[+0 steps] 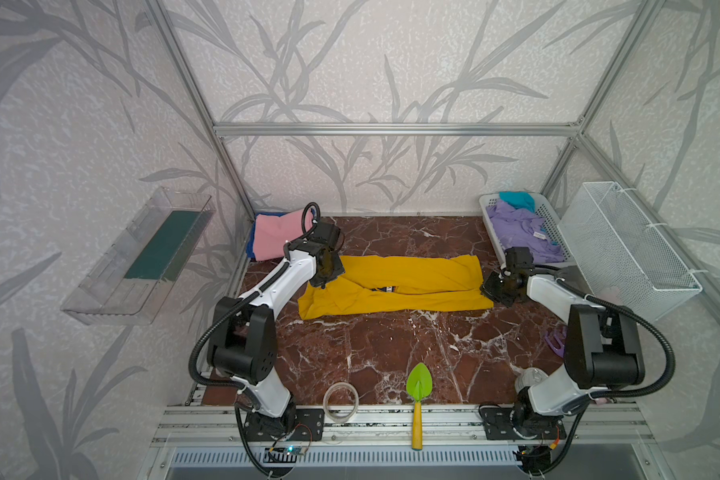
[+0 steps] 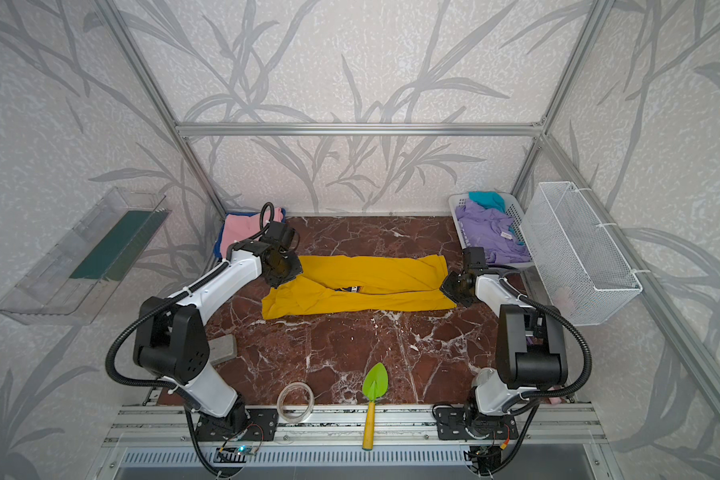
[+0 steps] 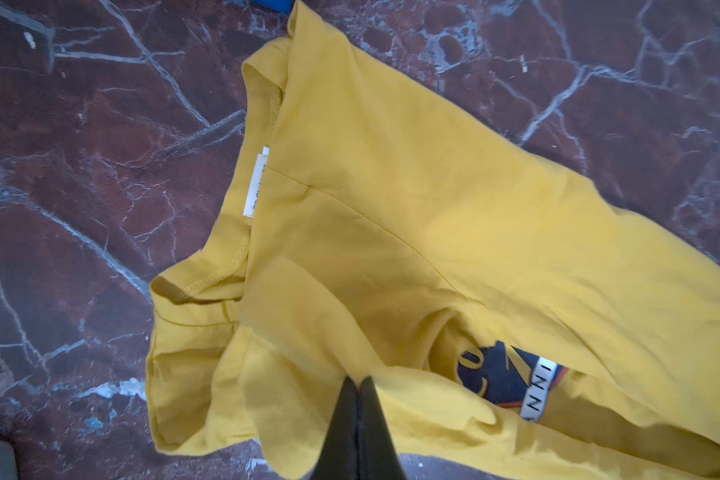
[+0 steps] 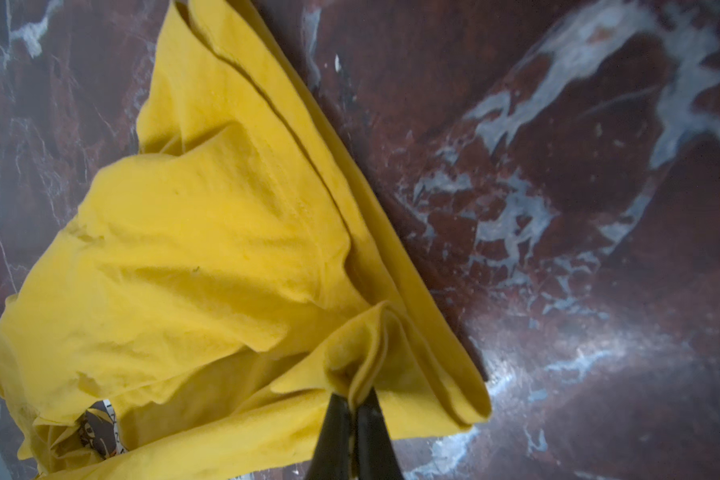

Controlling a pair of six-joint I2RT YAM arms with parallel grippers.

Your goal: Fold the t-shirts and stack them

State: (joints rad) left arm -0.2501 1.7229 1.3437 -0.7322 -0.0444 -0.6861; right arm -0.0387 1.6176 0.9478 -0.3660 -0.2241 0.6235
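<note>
A mustard-yellow t-shirt [image 1: 395, 286] [image 2: 358, 282] lies as a long band across the marble table, its long sides folded inward and a strip of dark print showing at the seam [image 3: 512, 378]. My left gripper [image 1: 323, 284] [image 3: 357, 378] is shut, pinching the shirt's left end. At the right end my right gripper [image 1: 485, 289] [image 4: 354, 401] is shut on a bunched fold of the fabric. A folded pink t-shirt [image 1: 273, 237] rests on a blue one [image 1: 249, 249] at the back left. Lavender [image 1: 520, 232] and teal [image 1: 516, 199] t-shirts sit in the white basket [image 1: 551, 216].
A green trowel [image 1: 418, 390] and a tape roll [image 1: 341, 401] lie at the table's front edge. A white wire basket [image 1: 628, 249] hangs on the right wall and a clear tray [image 1: 142, 257] on the left wall. A grey block [image 2: 223, 349] sits by the left arm.
</note>
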